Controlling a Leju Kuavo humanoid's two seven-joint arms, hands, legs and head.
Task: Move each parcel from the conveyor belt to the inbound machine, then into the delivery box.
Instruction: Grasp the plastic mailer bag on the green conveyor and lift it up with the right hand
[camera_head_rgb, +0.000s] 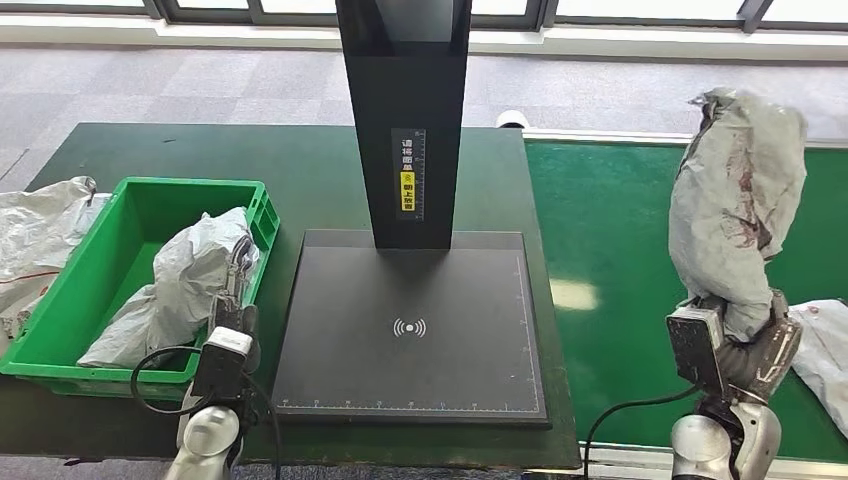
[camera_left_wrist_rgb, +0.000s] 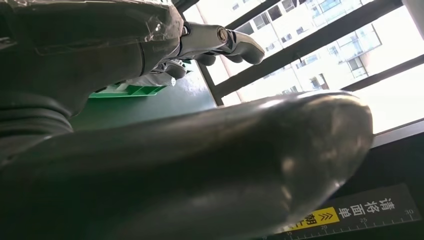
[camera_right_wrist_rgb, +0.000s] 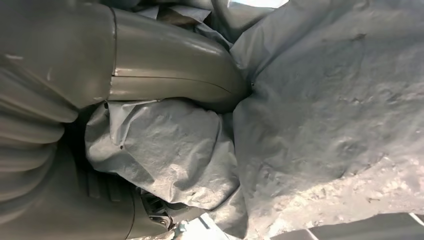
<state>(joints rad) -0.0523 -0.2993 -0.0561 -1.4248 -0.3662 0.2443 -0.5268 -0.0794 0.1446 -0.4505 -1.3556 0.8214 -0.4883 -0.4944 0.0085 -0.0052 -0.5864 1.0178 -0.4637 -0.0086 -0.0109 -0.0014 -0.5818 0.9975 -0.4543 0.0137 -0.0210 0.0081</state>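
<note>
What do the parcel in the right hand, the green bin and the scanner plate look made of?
Parcel: thin grey plastic film, likely a poly mailer; it is creased and crumples where the right hand grips it. Bin: rigid moulded plastic, slightly glossy, with ribbed rim. Scanner plate: matte black, flat, with printed ruler marks; plastic or coated metal, cannot tell.

I read a yellow label (camera_head_rgb: 408, 190) on the black column (camera_head_rgb: 405, 120), Chinese characters "请将面单" above it; a wireless sign (camera_head_rgb: 409, 327) marked the scanner plate (camera_head_rgb: 330, 370).
</note>
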